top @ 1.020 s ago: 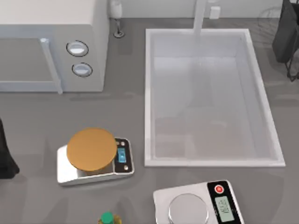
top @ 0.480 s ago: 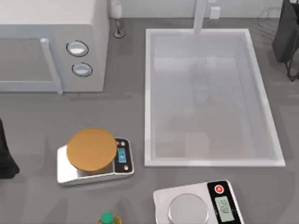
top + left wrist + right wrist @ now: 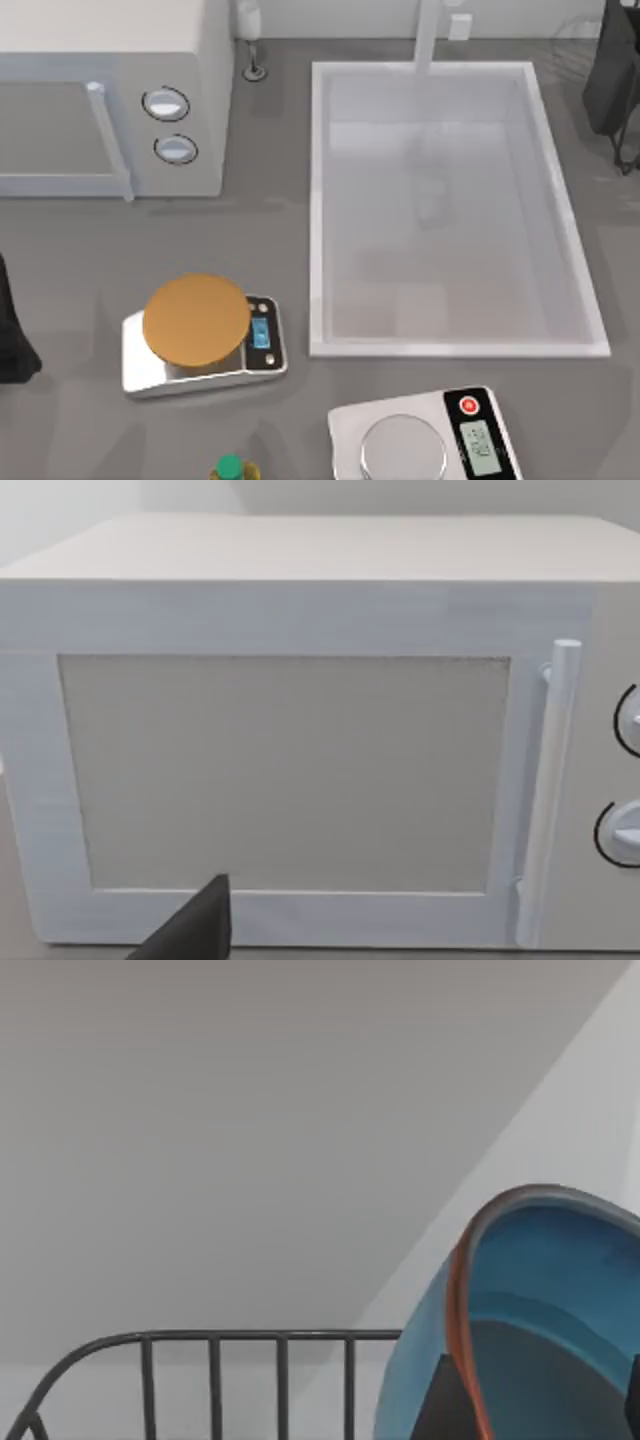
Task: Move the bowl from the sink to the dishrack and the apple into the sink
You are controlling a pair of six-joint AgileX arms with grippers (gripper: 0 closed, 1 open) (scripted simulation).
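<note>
The blue bowl with its reddish rim hangs tilted in front of the right wrist camera, and my right gripper is open around its rim. Below it runs the dark wire rail of the dishrack. From above, my right arm is at the far right edge, over the thin wires of the dishrack. The white sink lies in the middle right of the table with nothing in its basin. The apple is out of view. My left arm is parked at the left edge.
A white microwave with two knobs stands at the back left, seen close up as the microwave from the left wrist. A scale with an orange disc, a silver scale and a green-capped bottle line the front.
The faint reflection on the sink floor has drifted toward the faucet end. The arms have barely moved.
</note>
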